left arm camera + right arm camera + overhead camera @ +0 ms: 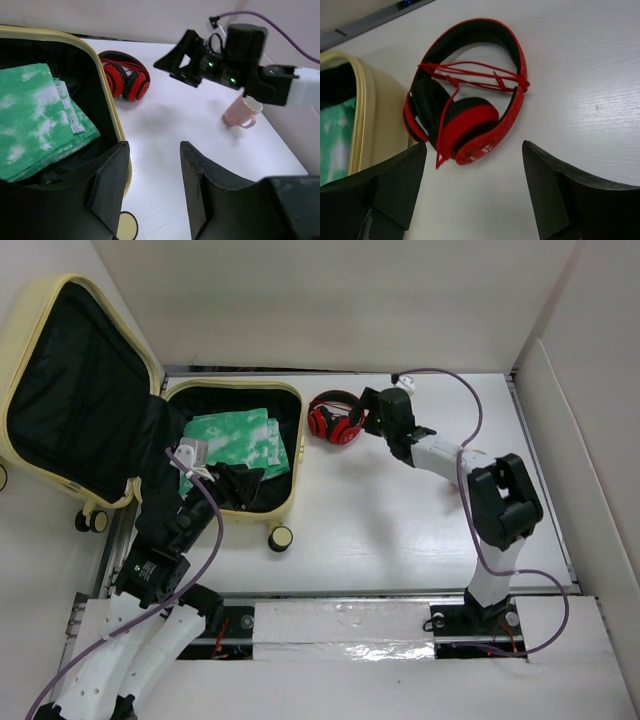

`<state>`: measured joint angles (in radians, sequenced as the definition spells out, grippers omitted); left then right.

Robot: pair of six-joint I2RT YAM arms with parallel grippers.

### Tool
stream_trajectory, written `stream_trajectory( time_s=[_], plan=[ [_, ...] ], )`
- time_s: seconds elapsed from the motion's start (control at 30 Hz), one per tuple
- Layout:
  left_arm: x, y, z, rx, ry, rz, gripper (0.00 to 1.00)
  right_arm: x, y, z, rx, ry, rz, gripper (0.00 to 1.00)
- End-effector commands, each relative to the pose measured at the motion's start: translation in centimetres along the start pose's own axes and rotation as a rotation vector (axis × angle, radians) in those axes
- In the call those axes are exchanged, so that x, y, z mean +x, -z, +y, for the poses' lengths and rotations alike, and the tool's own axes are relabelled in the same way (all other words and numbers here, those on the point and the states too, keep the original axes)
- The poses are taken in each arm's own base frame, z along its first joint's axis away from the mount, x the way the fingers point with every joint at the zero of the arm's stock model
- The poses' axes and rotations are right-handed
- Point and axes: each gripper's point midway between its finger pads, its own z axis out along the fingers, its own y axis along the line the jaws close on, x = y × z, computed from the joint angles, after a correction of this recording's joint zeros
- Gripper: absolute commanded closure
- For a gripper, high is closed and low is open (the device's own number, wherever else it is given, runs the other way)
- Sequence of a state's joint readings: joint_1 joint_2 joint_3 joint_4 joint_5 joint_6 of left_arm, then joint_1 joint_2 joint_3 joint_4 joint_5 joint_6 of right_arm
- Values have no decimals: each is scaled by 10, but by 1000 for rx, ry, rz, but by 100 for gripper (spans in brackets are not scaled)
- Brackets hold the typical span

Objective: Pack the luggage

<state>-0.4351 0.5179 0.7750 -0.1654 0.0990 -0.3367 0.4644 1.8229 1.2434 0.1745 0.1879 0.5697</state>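
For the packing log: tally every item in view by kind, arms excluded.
Luggage: 1
Folded green-and-white cloth: 1
Red headphones: 1
Pink mug: 1
Total: 4

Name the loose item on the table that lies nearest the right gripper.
The red headphones, lying just ahead of the open right gripper beside the luggage; the pink mug stands farther right, under that arm.
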Motion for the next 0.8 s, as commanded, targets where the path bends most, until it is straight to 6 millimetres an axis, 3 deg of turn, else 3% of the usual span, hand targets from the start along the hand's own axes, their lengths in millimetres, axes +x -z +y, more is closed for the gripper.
stream_trajectory(
  time_s=[0.0,0.1,0.2,0.37,0.57,0.63,0.77],
  plan=[
    [-5,5,-16,83,-30,-21,58,-33,-26,-10,117,-173,-115,19],
    [-7,11,-20,87,-44,-31,57,-35,-43,-14,127,-207,-101,21],
    [-9,15,-21,86,-46,-43,57,-5,-66,-25,157,-234,-10,31],
    [-9,19,-25,100,-43,-44,57,25,-79,-40,191,-259,36,33],
    [-11,19,-19,67,-37,-52,57,52,-94,-39,165,-286,104,36],
    [-13,21,-19,65,-35,-62,57,60,-99,-35,154,-288,117,43],
    [-12,20,-17,55,-33,-59,58,57,-103,-33,139,-303,92,62]
  ],
)
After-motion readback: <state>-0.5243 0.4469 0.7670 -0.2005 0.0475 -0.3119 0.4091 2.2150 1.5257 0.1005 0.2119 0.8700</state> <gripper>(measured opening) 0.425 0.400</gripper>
